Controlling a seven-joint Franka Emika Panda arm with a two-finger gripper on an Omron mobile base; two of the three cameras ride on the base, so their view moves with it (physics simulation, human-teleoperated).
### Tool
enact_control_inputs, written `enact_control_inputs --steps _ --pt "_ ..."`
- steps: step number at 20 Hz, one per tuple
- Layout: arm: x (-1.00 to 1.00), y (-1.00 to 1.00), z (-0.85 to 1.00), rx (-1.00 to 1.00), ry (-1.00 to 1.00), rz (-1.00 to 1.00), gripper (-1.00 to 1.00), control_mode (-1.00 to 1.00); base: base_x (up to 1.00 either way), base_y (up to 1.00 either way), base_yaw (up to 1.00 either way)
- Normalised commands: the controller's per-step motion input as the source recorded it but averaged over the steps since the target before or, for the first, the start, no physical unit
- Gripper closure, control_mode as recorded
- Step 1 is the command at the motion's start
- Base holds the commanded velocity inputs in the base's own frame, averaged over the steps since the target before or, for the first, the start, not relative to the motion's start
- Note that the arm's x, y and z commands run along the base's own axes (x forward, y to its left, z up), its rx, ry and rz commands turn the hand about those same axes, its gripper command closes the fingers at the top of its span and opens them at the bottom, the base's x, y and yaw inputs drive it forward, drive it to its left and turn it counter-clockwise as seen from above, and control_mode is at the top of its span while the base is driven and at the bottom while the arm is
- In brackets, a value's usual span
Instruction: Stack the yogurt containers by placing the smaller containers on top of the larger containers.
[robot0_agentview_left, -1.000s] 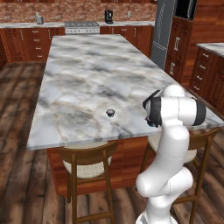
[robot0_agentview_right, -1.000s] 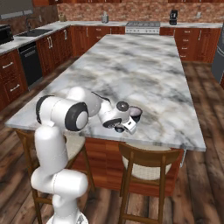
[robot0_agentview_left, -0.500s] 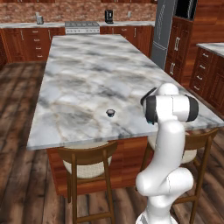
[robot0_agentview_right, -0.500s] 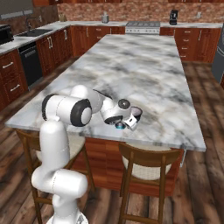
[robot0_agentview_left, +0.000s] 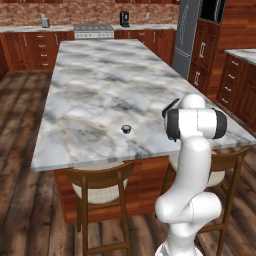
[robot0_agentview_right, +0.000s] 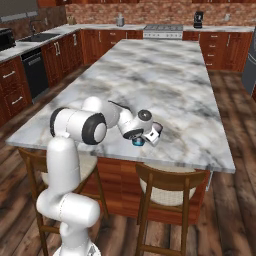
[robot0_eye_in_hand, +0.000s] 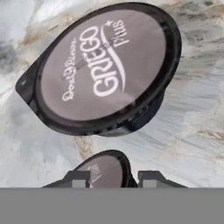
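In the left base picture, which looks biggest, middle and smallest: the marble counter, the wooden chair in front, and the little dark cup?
1. marble counter: by far the largest.
2. wooden chair: smaller, even though it sits nearer the camera.
3. little dark cup: tiny, standing on the counter.

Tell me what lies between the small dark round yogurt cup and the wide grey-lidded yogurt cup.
Nothing but a bare strip of marble counter separates the small cup from the wide cup, as seen in the hand view.
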Motion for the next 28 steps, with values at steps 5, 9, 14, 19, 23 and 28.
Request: enact_control_inputs --steps 5,9,14,19,23,28 --pt "0.0 0.01 0.16 0.0 0.04 -0.07 1.0 -1.0 0.0 0.0 0.0" --pt "-0.19 0.0 0.22 0.0 0.16 -0.05 1.0 -1.0 0.0 0.0 0.0" --pt "-0.25 0.05 0.56 0.0 0.09 0.0 1.0 -1.0 0.0 0.0 0.0" --pt "-0.19 0.03 0.77 0.0 0.0 0.0 1.0 -1.0 0.0 0.0 0.0" --pt "-0.06 -0.03 0.48 0.0 -0.06 0.0 1.0 -1.0 0.0 0.0 0.0" --pt "-0.22 -0.18 0.11 0.04 -0.3 0.0 1.0 -1.0 0.0 0.0 0.0"
